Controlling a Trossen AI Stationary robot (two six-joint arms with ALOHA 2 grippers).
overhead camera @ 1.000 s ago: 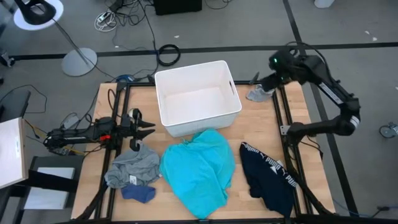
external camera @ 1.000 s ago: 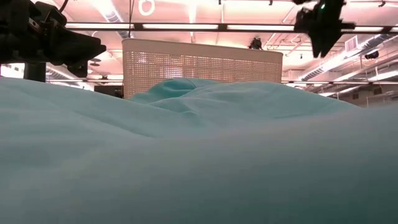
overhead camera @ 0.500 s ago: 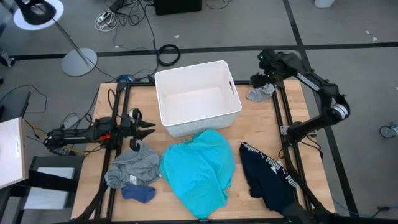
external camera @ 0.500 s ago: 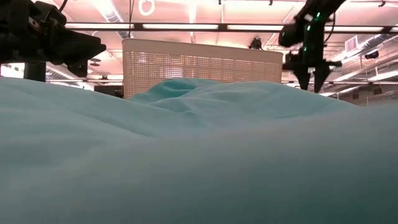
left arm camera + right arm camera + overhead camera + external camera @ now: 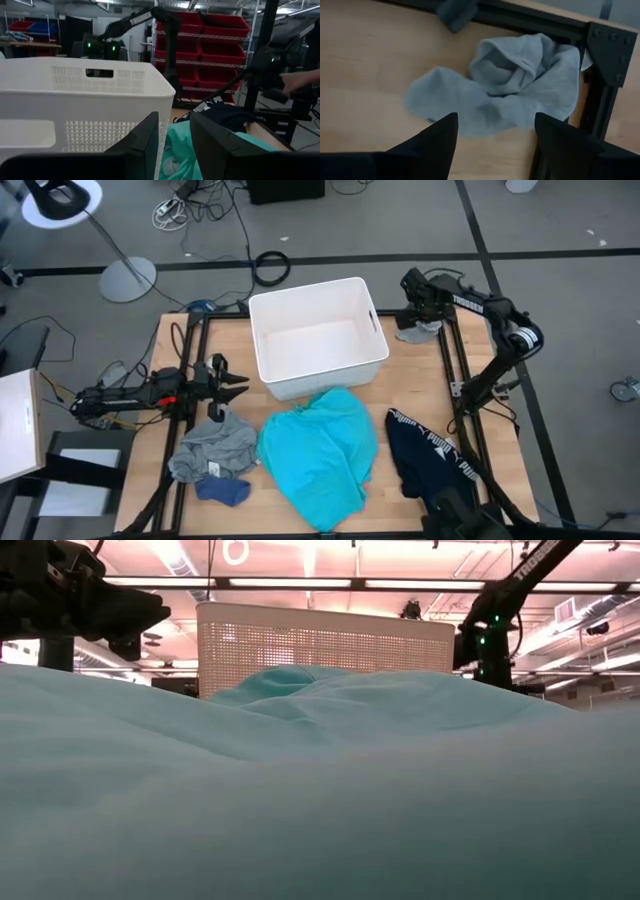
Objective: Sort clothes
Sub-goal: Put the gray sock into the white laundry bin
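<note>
A small grey piece (image 5: 505, 95) lies crumpled on the wood at the table's far right corner, against the black frame rail; it also shows in the high view (image 5: 421, 331). My right gripper (image 5: 495, 150) is open and hovers just above it, touching nothing (image 5: 412, 308). My left gripper (image 5: 240, 387) is open and empty at the table's left, beside the grey garment (image 5: 213, 445). A small blue piece (image 5: 223, 492) lies by the grey one. The large turquoise garment (image 5: 320, 455) lies in the middle, and the navy one with a white-lettered band (image 5: 430, 465) lies at the near right.
A white plastic bin (image 5: 318, 335) stands at the far middle, just left of my right gripper. Black frame rails (image 5: 447, 360) run along the table's sides. In the low view the turquoise cloth (image 5: 320, 790) fills the foreground. A person's hand (image 5: 300, 77) shows beyond the table.
My right gripper has come down and a little toward the table's left, from high above the far right corner to just over the small grey piece. The clothes have not moved.
</note>
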